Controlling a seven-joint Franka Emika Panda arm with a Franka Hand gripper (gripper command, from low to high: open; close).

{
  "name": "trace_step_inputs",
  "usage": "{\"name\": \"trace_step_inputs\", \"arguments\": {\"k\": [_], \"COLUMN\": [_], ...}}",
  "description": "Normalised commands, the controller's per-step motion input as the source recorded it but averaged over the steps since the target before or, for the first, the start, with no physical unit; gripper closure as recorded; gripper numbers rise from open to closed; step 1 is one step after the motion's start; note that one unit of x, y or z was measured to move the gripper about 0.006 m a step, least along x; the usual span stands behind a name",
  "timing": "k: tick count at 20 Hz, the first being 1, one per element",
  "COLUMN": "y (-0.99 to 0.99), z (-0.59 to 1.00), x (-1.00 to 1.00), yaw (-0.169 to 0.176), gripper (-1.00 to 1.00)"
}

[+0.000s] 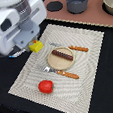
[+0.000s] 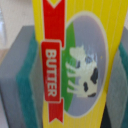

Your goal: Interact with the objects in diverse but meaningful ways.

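My gripper (image 1: 35, 44) is shut on the yellow packet (image 1: 36, 46), raised well over the left part of the woven placemat (image 1: 89, 74); the packet is clear of the mat. In the wrist view the yellow packet (image 2: 75, 65), with its red "BUTTER" ribbon and a cow picture, fills the space between the green-grey pads (image 2: 25, 80). A brown sausage (image 1: 62, 55) lies on the round tan plate (image 1: 56, 64). The red tomato (image 1: 45, 86) rests near the mat's front. A grey pot (image 1: 78, 1) stands at the back.
An orange-handled fork (image 1: 64, 72) and knife (image 1: 76, 48) flank the plate. A tan bowl (image 1: 110, 3) sits at the back on the exterior view's right. A dark flat round item (image 1: 54, 6) lies beside the pot. The arm's white body hides the upper left.
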Motion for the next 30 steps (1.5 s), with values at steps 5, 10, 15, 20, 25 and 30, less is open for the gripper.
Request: {"name": "trace_step_inputs", "arguments": {"k": [5,10,15,20,25,30], "y": [0.98,0.99,0.92,0.71,0.44,0.32], "z": [-0.04,-0.24,-0.35,-0.32,-0.33,-0.42], "x": [0.24,0.27,0.4,0.64,0.74,0.44], "yaw": [0.006,0.009,0.0,0.0,-0.001,0.0], "gripper": [1.0,1.0,1.0,1.0,1.0,1.0]}}
